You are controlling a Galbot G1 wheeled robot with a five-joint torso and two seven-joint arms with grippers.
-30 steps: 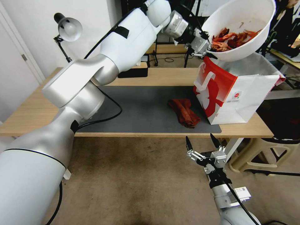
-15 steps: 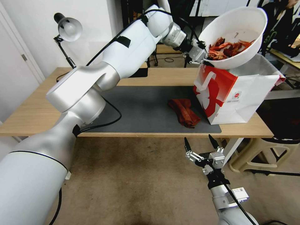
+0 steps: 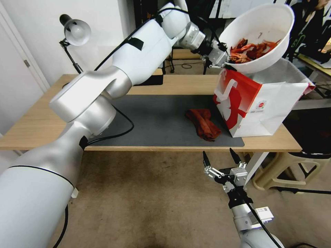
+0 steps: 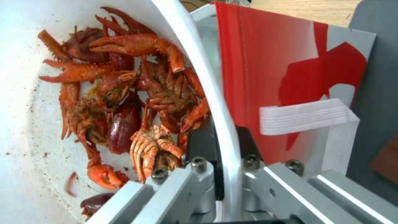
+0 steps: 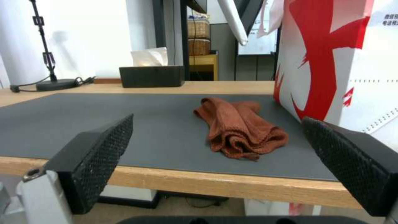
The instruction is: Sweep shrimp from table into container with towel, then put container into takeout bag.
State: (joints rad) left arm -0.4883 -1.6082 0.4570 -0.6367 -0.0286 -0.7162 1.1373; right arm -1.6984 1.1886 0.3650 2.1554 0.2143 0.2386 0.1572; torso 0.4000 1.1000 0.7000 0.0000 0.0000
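Above the bag (image 3: 255, 103), the left tool (image 3: 226, 62) pinches the rim of the bowl (image 3: 262, 24), one finger inside against the wall and one outside. Shrimp (image 3: 253, 50) lie heaped in the bowl on the side nearest that tool. Beside the bag's red face, the towel (image 3: 203, 124) rests crumpled on the grey mat (image 3: 155, 120) of the tabletop (image 3: 38, 124). In front of the bag, off the tabletop's front edge, the right tool (image 3: 220, 160) hangs with fingers spread.

Black tissue box (image 5: 151, 76) with a white tissue (image 5: 149, 57) protruding stands at the far edge. Desk lamp (image 3: 74, 32) stands at the far-left corner.
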